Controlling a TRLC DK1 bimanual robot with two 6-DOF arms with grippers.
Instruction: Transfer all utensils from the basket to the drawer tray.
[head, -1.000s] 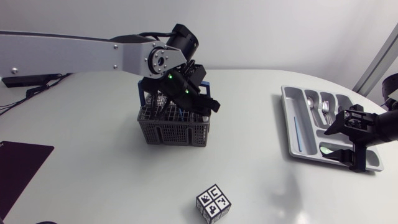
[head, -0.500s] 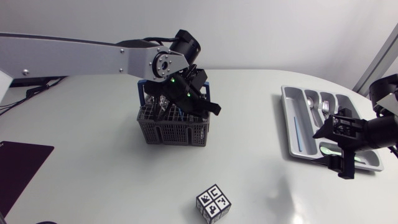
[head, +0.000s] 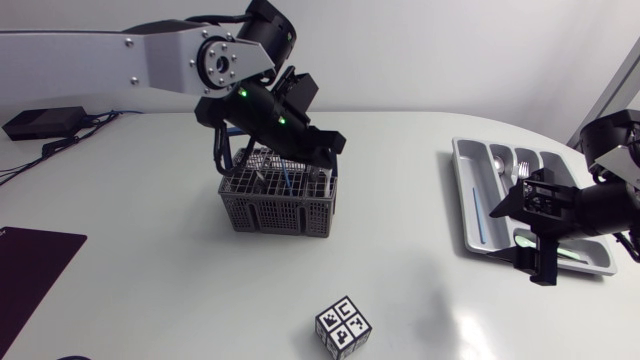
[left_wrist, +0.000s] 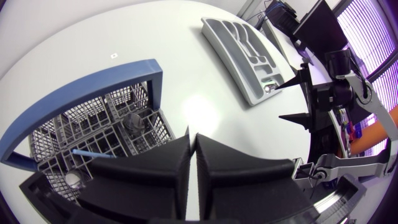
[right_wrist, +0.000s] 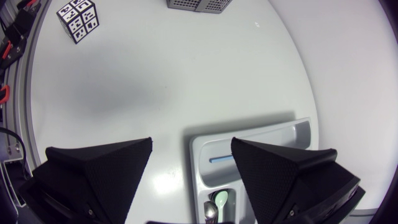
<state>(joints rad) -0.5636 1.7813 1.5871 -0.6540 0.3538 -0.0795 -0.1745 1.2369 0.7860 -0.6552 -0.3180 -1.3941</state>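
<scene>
head view: left hand (head: 333, 146) closed above the basket (head: 280, 212).

basket (head: 280, 205) was matt grey plastic grid | drawer tray (head: 468, 215) smooth pale plastic | fork (head: 521, 170) looked shiny metal | table (head: 150, 250) was smooth white, faint sheen

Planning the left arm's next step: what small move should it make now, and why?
Probably open the left gripper and lower it into the basket toward the blue-handled utensil: its fingers are shut with nothing between them, above the basket, and utensils lie inside.
</scene>
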